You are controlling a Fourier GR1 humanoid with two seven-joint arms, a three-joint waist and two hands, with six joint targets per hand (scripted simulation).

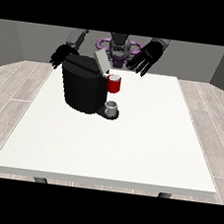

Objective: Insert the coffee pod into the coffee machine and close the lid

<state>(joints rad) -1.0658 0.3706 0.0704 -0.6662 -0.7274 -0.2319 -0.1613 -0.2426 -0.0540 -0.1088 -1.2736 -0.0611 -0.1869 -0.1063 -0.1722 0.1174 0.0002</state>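
1. Below my hand at the view's right (146,57), fingers spread straight and apart, holding nothing, the table (145,138) lies bare out to its right edge.
2. Beside that hand, toward the view's left, stands the machine (83,88), lid (101,61) tilted up, a red thing (114,84) at its front.
3. A grey thing (112,107) sits on the machine's base; I cannot tell if it's the pod.
4. My other hand (61,56) hangs behind the machine's far corner, fingers drooping, holding nothing.
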